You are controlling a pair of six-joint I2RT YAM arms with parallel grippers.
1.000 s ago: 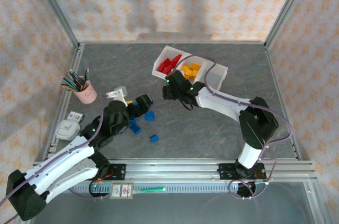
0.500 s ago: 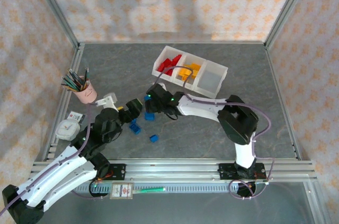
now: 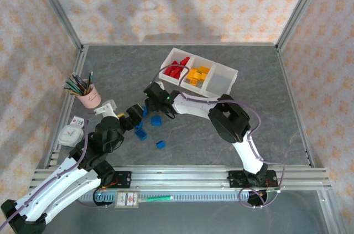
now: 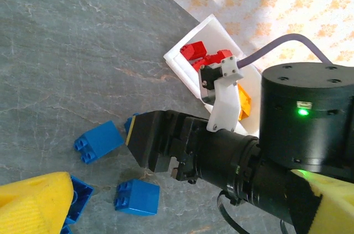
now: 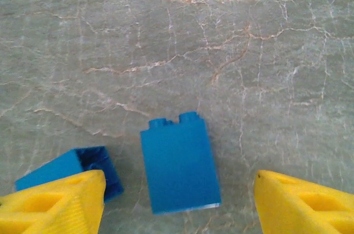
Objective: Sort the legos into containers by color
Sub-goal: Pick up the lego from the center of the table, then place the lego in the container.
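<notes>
We find both pincers released. The right pincer (image 5: 180, 203) spreads over two blue bricks (image 5: 180, 162): one between its tips, the other (image 5: 69, 170) at 9 o'clock. The left pincer (image 4: 174, 206) gapes wide too. At 2 o'clock from them on the desk (image 3: 110, 68), the tray (image 3: 222, 82) has three compartments; red bricks (image 3: 176, 68) fill one end, orange bricks (image 3: 198, 73) the middle.

Both your arms, the left arm (image 3: 61, 176) and the right arm (image 3: 246, 154), pair white link shells with black joint housings. Lilac-grey cables (image 4: 293, 37) loop loosely along them. A green light (image 4: 302, 112) glows on the right arm's round black wrist motor (image 4: 310, 134), beside a white camera bracket (image 4: 224, 98). Your right gripper (image 5: 180, 203) carries yellow fingers (image 5: 52, 203) with triangular cut-outs.
</notes>
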